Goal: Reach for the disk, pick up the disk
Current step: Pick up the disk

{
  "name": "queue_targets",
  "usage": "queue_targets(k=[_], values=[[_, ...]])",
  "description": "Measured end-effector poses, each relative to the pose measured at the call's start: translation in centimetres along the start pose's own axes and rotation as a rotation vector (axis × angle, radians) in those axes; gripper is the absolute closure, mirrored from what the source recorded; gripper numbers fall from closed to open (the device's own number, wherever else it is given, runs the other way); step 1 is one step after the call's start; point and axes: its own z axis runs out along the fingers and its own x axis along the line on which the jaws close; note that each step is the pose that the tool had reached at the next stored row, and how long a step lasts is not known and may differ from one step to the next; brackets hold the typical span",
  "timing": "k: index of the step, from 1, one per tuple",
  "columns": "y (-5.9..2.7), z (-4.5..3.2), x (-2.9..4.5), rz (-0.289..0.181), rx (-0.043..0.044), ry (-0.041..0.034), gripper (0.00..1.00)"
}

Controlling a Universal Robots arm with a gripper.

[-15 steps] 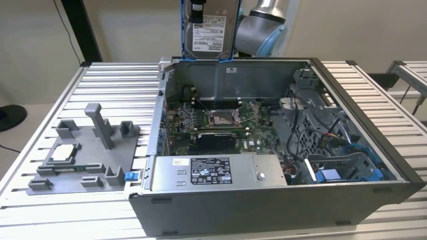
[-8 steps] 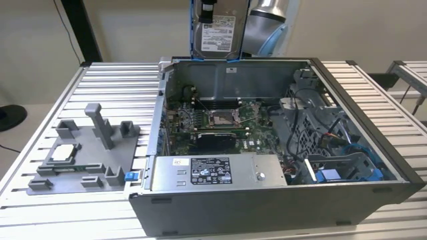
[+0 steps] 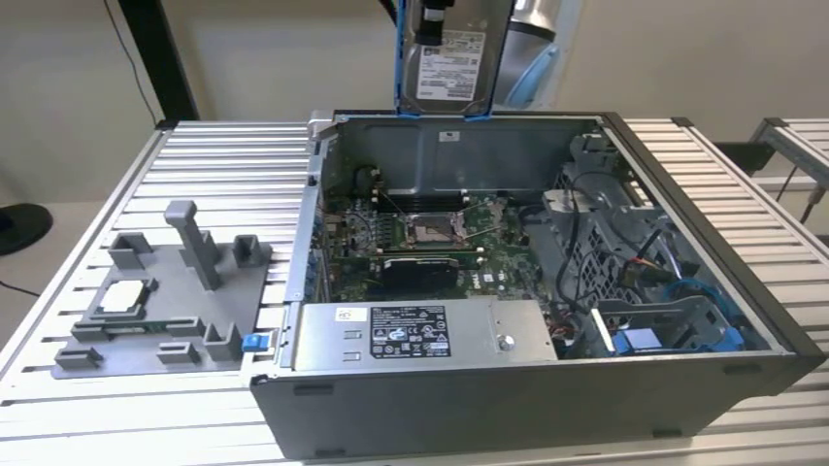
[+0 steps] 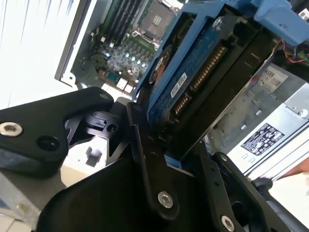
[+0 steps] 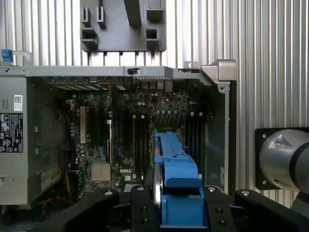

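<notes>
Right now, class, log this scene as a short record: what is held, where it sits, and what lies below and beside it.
Held item: the disk, upright, label facing the exterior camera
Holder: the gripper, fingers shut on the disk's blue frame
Position: lifted above the open computer case
Below: motherboard
On the exterior view's left: grey fixture tray

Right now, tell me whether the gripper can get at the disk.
Yes, it seems already there: the gripper is shut on the disk, holding it upright above the open computer case, with nothing between them.
</notes>
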Motion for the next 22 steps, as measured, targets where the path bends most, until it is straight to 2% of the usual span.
queue_targets(k=[18, 22], values=[[-6.77, -0.25, -0.22, 0.000, -0.0020, 0.0000, 1.00], [-7.82, -0.27, -0.26, 0.000, -0.0022, 0.0001, 1.00]])
